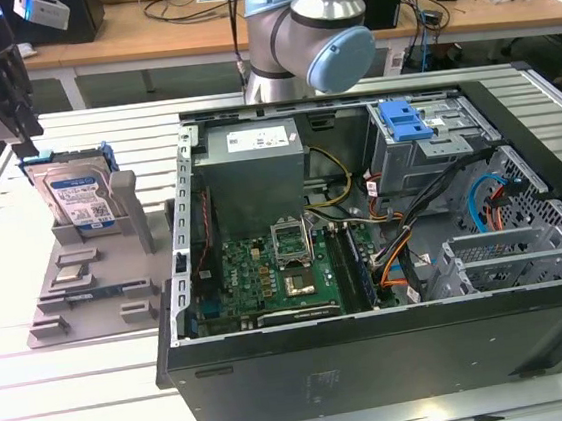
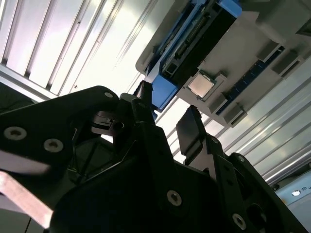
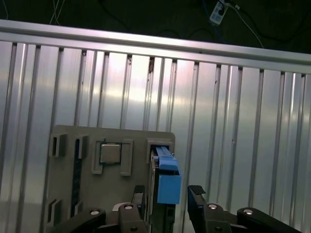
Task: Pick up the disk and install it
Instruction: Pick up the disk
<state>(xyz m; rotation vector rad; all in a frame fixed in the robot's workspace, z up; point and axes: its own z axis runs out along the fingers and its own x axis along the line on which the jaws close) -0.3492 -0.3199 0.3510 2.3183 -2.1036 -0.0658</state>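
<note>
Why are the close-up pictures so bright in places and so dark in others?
Second wrist view: the gripper is a dark silhouette against white glare off the ribbed metal table. First wrist view: light streaks along the table's slats, black beyond its edge, the disk plainly lit. Exterior view: even room light, shade inside the computer case.
</note>
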